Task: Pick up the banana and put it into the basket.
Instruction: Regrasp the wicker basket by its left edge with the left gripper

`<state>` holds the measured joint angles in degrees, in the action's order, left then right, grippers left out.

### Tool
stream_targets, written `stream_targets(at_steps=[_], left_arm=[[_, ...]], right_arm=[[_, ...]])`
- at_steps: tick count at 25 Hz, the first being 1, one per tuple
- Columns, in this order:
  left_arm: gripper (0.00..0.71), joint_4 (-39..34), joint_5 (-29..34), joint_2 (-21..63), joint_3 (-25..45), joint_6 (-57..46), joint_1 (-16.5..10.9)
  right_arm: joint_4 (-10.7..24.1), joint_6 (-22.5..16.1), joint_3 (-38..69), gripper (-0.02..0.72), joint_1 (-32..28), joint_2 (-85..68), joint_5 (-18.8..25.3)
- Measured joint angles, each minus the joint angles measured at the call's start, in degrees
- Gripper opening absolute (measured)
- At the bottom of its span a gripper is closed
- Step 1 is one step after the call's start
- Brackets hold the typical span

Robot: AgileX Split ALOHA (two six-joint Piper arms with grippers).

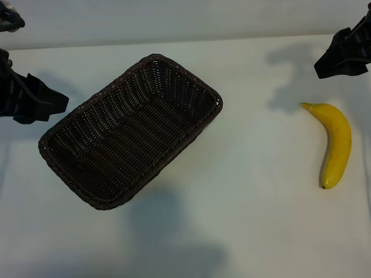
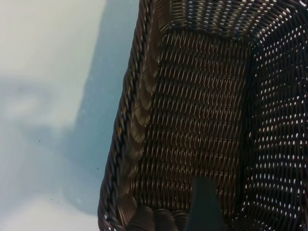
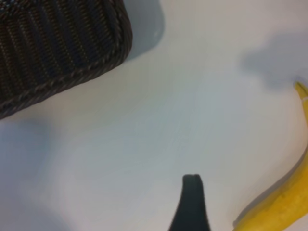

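Note:
The yellow banana [image 1: 338, 145] lies alone on the white table at the right, stem end towards the back. The dark-brown wicker basket [image 1: 130, 133] sits empty left of centre, turned at an angle. My right gripper [image 1: 324, 65] hangs open above the table behind the banana's stem, apart from it. In the right wrist view one dark finger [image 3: 191, 202] shows over bare table, with the banana [image 3: 284, 202] beside it and a basket corner [image 3: 57, 43] farther off. My left gripper [image 1: 58, 103] is open at the basket's left end. One of its fingers [image 2: 204, 207] shows over the basket's floor [image 2: 192, 120].
The white table [image 1: 255, 191] runs wide between the basket and the banana. Shadows of the arms fall across it. A pale wall rises behind the back edge of the table.

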<state>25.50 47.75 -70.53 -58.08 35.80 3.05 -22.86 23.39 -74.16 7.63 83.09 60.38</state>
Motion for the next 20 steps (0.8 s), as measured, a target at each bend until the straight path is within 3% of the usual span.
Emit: stream_targets(at_steps=[6,13,17,20], left_arm=[[0.539,2.6,0.0,0.0,0.0,-0.1,0.0],[0.539,13.4,2.5,0.0,0.0,-5.6,0.0],[0.539,11.3,3.6,0.0,0.1,-16.5,0.1],[0.539,2.7,1.9,1.1,3.0,-28.7,1.7]], right_arm=[[0.0,0.0,0.0,0.595,0.0,0.0,0.0],[0.0,0.0,0.0,0.595,0.0,0.0,0.0],[0.0,0.0,0.0,0.595,0.0,0.0,0.0],[0.0,0.0,0.0,0.595,0.0,0.0,0.0]])
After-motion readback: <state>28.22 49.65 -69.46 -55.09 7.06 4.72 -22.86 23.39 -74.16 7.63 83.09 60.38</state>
